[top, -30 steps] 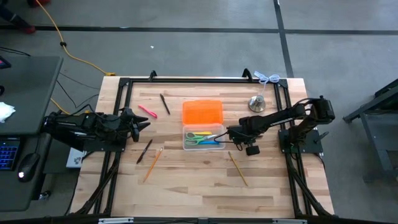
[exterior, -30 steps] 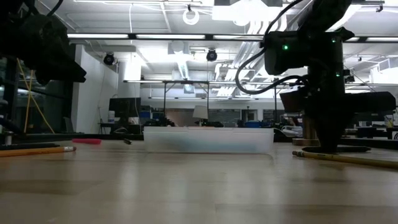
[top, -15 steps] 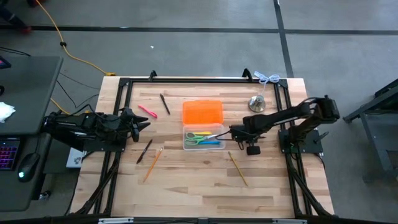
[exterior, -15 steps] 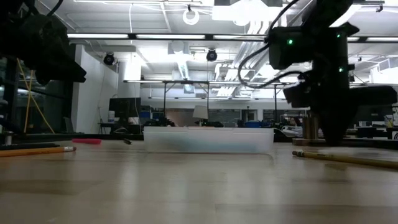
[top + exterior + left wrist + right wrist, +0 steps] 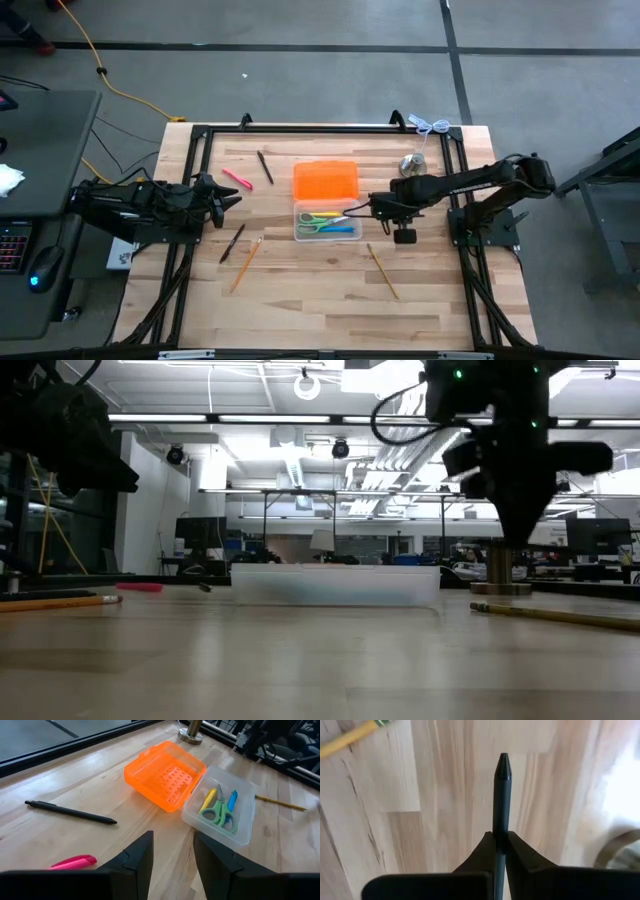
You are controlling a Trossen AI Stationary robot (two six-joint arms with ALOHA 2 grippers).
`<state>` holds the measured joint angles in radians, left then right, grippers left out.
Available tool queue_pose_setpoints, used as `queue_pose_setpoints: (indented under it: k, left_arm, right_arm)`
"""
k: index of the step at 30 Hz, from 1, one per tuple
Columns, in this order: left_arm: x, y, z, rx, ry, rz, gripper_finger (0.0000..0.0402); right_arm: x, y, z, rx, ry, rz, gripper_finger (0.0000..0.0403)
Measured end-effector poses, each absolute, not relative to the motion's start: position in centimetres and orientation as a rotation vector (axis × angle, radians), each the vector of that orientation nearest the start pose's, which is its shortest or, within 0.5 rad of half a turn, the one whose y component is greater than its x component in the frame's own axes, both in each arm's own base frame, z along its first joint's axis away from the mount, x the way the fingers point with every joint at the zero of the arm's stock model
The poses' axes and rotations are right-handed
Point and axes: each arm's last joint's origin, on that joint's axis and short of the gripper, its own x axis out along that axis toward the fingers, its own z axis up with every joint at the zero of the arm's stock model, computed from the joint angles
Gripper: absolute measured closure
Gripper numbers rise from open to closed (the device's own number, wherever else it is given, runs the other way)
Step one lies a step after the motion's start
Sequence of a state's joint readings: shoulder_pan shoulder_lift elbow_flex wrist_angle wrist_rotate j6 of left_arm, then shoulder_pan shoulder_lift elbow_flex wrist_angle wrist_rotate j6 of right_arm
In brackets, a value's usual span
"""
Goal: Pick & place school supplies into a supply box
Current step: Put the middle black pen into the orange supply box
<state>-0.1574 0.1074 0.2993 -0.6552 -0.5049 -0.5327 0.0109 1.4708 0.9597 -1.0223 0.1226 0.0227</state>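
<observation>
the supply box (image 5: 327, 222) sits near the middle of the wooden worktop (image 5: 300, 290), a clear plastic tray with its orange lid (image 5: 325, 181) folded open flat on the far side, still joined along the hinge. inside the tray lie the green-handled scissors (image 5: 216, 812), a yellow pen (image 5: 208, 800) beside them and a blue pen (image 5: 232, 801) on the other side, all flat on the bottom and roughly parallel. the lid holds nothing. the right gripper (image 5: 372, 209) hangs above the worktop just beside the box's right end, its jaws clenched on a black pen (image 5: 501, 805) that sticks out forward between the fingers (image 5: 479, 855); in the right wrist view the pen's tip points over bare wood, with the end of a yellow pencil (image 5: 351, 738) in the corner. the left gripper (image 5: 222, 199) waits at the left side of the worktop, well apart from the box, jaws released and holding nothing. outside the box, a pink pen (image 5: 237, 179) and another black pen (image 5: 265, 167) lie on the worktop to the left of the lid, near the left gripper. a dark pencil (image 5: 232, 243) and a wooden pencil (image 5: 246, 263) lie side by side in front of the left arm, and a yellow pencil (image 5: 381, 271) lies on the near right of the box. a silver bell-shaped object (image 5: 411, 165) stands upright behind the right arm, near the worktop's far right corner. from the low view the tray's clear wall (image 5: 335, 584) shows cloudy and its contents cannot be made out.
</observation>
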Motion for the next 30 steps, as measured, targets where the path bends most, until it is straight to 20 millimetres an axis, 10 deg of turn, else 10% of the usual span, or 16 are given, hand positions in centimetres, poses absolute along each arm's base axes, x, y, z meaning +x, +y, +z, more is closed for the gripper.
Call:
queue_pose_setpoints:
  k: [20,30]
  left_arm:
    - [7.1,0.3,19.6,-0.368,0.336,0.447,0.0231]
    - [7.1,0.3,19.6,-0.368,0.337,0.447,0.0231]
  right_arm:
    - [28.5,-0.4,32.3,-0.123,1.085,-0.235,0.0399]
    - [29.5,-0.4,34.5,-0.088,0.92,-0.24,0.04]
